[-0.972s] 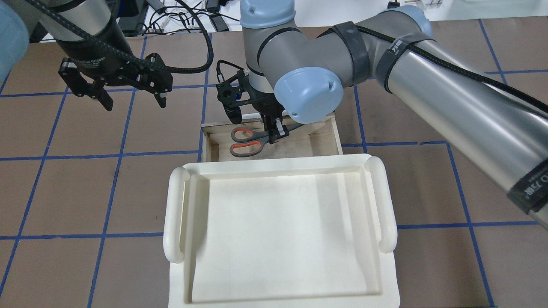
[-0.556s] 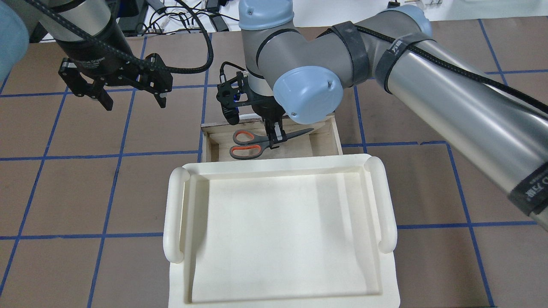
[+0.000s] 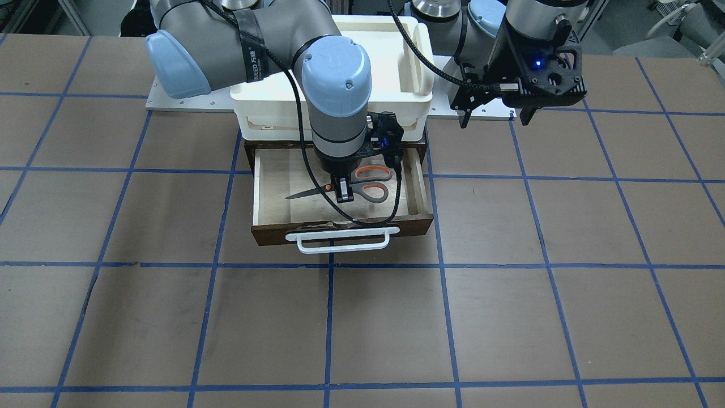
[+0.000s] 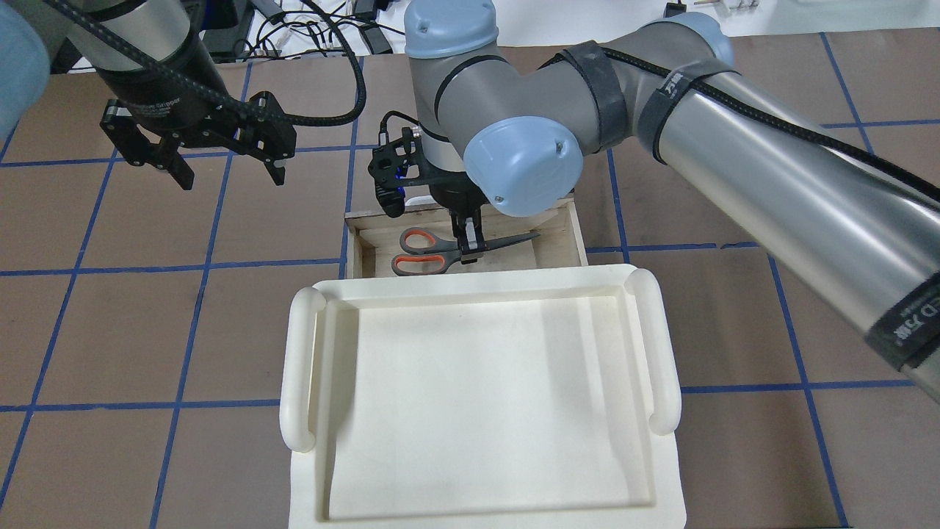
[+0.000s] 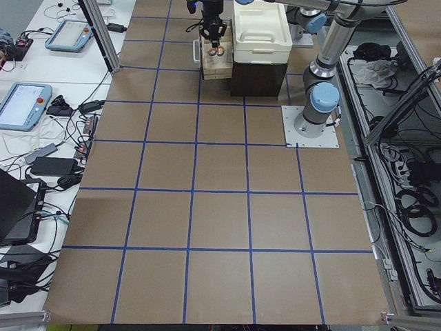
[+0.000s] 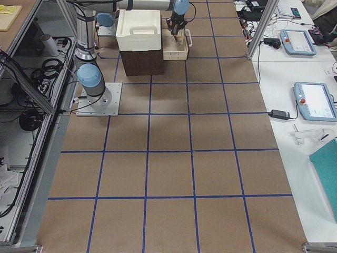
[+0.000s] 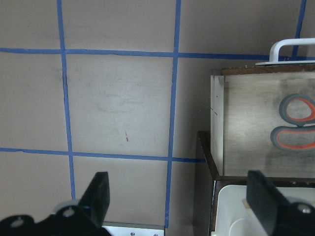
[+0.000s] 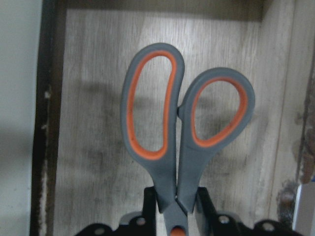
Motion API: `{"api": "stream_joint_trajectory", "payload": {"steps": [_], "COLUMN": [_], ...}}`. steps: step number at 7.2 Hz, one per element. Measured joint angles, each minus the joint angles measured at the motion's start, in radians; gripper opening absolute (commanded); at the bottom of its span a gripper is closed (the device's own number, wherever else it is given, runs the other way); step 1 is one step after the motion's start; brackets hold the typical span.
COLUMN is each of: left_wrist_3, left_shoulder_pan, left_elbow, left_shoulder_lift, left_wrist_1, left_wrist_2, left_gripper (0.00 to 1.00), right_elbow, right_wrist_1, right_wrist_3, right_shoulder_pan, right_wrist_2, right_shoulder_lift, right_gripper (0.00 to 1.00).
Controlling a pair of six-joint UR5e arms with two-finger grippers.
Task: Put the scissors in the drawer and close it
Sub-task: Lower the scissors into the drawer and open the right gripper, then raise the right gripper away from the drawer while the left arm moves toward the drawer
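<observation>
The scissors [image 4: 420, 252] have grey handles with orange-lined loops. They sit low inside the open wooden drawer [image 4: 556, 248], blades pointing to the view's right. My right gripper [image 4: 468, 248] is shut on them near the pivot. The right wrist view shows the scissors [image 8: 172, 123] between my fingertips [image 8: 148, 205] over the pale drawer floor. In the front view the scissors [image 3: 372, 182] are inside the drawer [image 3: 277, 184], behind its dark front and white bar handle [image 3: 340, 242]. My left gripper [image 4: 224, 170] is open and empty, above the table left of the drawer.
A large white plastic tray [image 4: 477, 397] sits on the cabinet above the drawer, its front rim just behind the scissors. In the left wrist view the drawer's corner [image 7: 219, 123] and the scissors' handles [image 7: 295, 125] are at the right. Brown table with blue tape lines all around.
My right gripper has moved slightly left and toward the tray, carrying the scissors deeper into the drawer. The scissors have levelled out and the blades now show. The left arm has not moved.
</observation>
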Motion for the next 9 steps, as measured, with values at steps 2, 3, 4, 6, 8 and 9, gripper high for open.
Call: {"api": "stream_joint_trajectory", "payload": {"steps": [2,3,4,6,8,9], "left_wrist_3": [0.0,0.0,0.0,0.0,-0.034,-0.09], "left_shoulder_pan": [0.0,0.0,0.0,0.0,-0.003,-0.015], "left_elbow": [0.0,0.0,0.0,0.0,0.004,0.004], "left_shoulder_lift": [0.0,0.001,0.001,-0.001,-0.031,-0.06], "left_wrist_1": [-0.001,-0.001,-0.001,0.001,0.04,0.114], "left_wrist_2": [-0.001,-0.002,-0.002,-0.005,-0.02,-0.035], "left_gripper": [1.0,1.0,1.0,1.0,0.99,0.99], "right_elbow": [0.001,0.001,0.001,-0.006,-0.012,-0.013], "right_wrist_1": [-0.008,-0.012,-0.014,-0.018,-0.022,-0.022], "right_wrist_3": [0.003,0.007,0.026,0.143,0.507,0.694], "right_shoulder_pan": [0.002,0.002,0.002,-0.001,-0.023,-0.049], "right_wrist_2": [0.003,0.004,0.004,-0.001,-0.005,-0.008], "right_shoulder_lift": [-0.001,-0.001,-0.002,-0.017,-0.07,-0.096], "right_gripper": [1.0,1.0,1.0,1.0,1.0,1.0]}}
